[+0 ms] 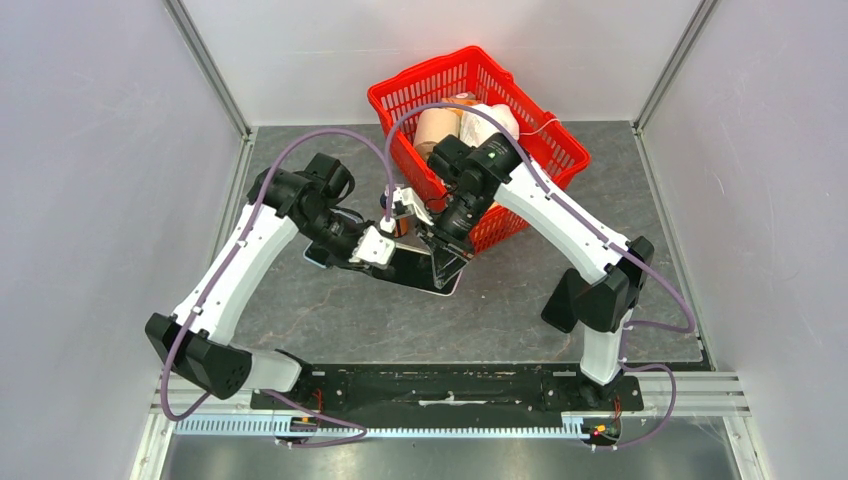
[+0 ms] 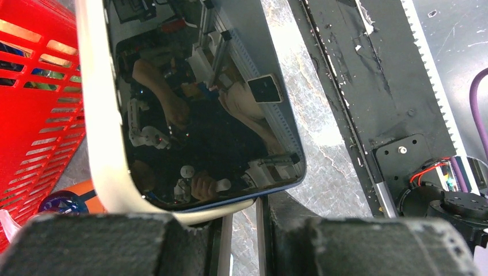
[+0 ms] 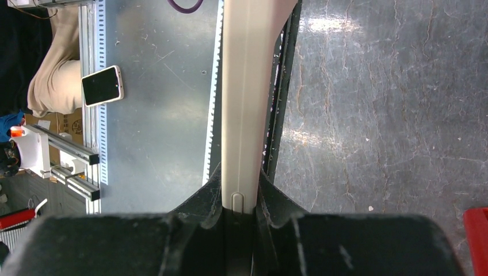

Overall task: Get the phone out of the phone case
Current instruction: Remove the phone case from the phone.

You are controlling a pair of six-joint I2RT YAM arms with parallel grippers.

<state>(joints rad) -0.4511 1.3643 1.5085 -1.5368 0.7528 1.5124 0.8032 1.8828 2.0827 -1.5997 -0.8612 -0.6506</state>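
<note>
Phone, half-cased: my left claw grips its end, right claw pinches the case rim; next, I peel apart.

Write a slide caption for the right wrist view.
Right gripper clamps the cream phone case edge-on, marbled table beyond.

Grey marbled table; red basket on far side.

1. Left wrist view: the phone and phone case run off the top edge. The left gripper is blurred, and its contact with the rim is hidden.
2. Right wrist view: the phone case is cut off at the top. The right gripper is out of focus.
3. Top view: the right arm partly hides the basket contents.
</note>
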